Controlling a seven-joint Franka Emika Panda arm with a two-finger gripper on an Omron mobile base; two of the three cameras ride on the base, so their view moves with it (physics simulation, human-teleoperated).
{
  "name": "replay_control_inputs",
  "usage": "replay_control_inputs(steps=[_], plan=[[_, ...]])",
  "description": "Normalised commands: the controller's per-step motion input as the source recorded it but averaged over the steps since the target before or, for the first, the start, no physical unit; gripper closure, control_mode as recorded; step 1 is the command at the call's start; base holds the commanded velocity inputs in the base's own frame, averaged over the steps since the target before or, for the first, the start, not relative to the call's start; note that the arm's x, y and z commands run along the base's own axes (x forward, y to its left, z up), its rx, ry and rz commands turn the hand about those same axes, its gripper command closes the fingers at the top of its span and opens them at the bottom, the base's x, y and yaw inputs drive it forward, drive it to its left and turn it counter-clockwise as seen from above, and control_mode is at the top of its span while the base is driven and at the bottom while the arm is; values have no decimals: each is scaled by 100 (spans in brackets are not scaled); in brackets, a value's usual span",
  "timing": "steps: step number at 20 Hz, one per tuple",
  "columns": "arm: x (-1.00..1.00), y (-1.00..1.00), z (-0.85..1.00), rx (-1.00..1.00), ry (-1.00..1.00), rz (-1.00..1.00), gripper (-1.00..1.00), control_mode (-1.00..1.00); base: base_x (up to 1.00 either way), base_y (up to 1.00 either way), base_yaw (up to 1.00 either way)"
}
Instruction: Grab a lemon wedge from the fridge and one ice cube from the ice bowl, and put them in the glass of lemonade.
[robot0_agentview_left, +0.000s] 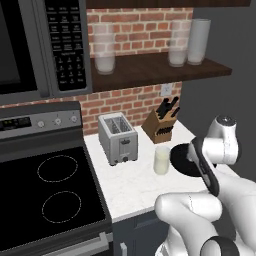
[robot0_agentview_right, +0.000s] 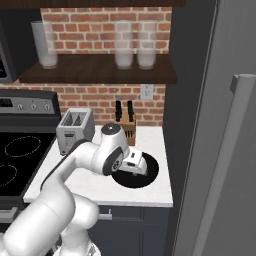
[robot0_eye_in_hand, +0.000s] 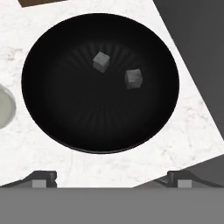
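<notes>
White marble counter (robot0_agentview_left: 130, 185) between stove (robot0_agentview_left: 45, 195) and fridge (robot0_agentview_right: 220, 150), brick wall behind. Ice bowl (robot0_eye_in_hand: 48, 113) sits near the counter's fridge-side edge, two grey ice cubes (robot0_eye_in_hand: 101, 61) inside, near each other, apart. Gripper (robot0_eye_in_hand: 111, 178) hovers over the bowl, fingers spread wide, nothing between them. Glass of lemonade (robot0_agentview_left: 161, 160) stands just beside the bowl, toward the toaster (robot0_agentview_left: 118, 138). Knife block (robot0_agentview_left: 161, 125) behind the glass by the wall. Frosted glasses (robot0_agentview_right: 124, 51) on the shelf above. Fridge door closed, bar handle (robot0_agentview_right: 227, 150) facing out.
</notes>
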Motion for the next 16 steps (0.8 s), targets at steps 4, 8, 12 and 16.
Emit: replay_control_inputs(steps=[4, 8, 12, 16], plan=[[31, -5, -21, -2, 0, -1, -100, -100, 0, 0, 0], [29, -10, -17, -1, 0, -1, -100, -100, 0, 0, 0], [24, -16, -15, 0, 0, -1, -100, -100, 0, 0, 0], [22, -18, -16, 0, 0, -1, -100, -100, 0, 0, 0]])
